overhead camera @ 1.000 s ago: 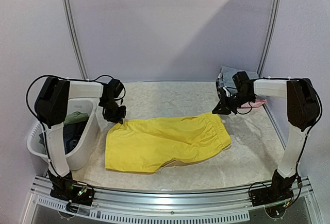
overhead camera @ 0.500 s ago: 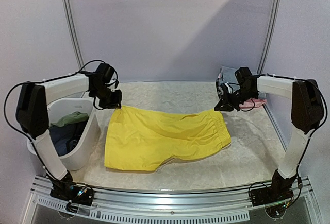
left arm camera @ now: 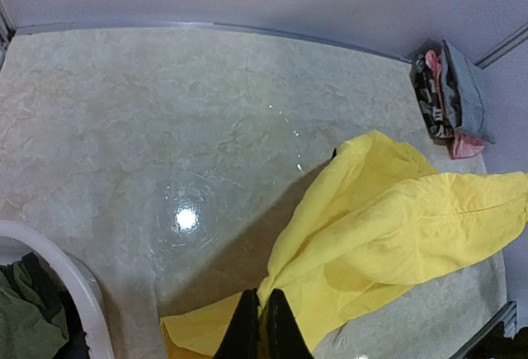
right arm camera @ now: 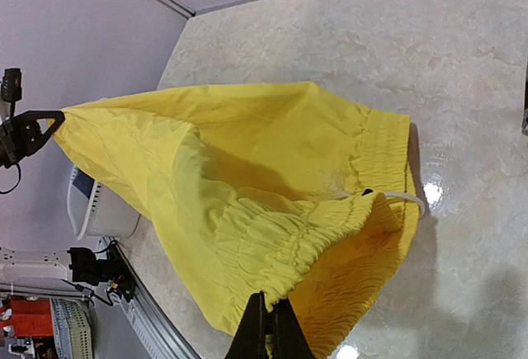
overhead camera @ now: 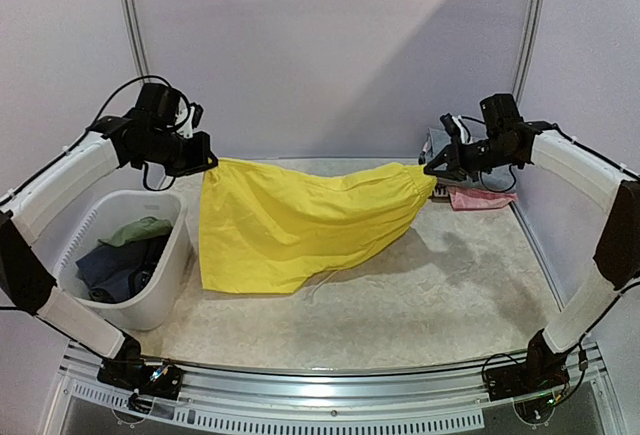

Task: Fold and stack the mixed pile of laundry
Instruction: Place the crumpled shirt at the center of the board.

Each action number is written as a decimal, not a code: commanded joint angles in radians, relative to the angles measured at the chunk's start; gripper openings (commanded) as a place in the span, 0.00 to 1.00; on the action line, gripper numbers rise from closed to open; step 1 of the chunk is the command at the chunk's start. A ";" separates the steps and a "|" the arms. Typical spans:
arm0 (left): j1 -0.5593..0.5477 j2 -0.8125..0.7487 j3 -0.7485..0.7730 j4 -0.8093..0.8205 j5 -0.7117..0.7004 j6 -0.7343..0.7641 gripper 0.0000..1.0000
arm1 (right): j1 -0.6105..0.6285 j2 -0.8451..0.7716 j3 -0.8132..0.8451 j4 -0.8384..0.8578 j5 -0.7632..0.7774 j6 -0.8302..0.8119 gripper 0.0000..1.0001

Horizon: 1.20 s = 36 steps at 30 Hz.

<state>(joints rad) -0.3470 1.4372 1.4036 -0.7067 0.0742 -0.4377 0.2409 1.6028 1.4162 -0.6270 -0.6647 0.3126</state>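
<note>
Jaws clamped tight, my left gripper (overhead camera: 208, 162) pinches a corner of the yellow shorts (overhead camera: 300, 220), up beside the white tub (overhead camera: 165, 290) holding olive and dark blue garments (overhead camera: 128, 253). The shorts hang stretched across to my right gripper (overhead camera: 432, 168), jaws pinched tight on the waistband end. A pink piece (overhead camera: 482, 198) lies just beyond.
</note>
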 commanded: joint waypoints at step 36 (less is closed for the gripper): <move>-0.096 -0.247 -0.500 0.007 -0.003 -0.178 0.81 | -0.008 -0.385 -0.441 -0.009 0.200 0.123 0.61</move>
<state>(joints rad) -0.4202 1.2194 0.9710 -0.7116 0.1314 -0.5686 0.2348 1.2537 1.0016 -0.6548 -0.4469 0.4332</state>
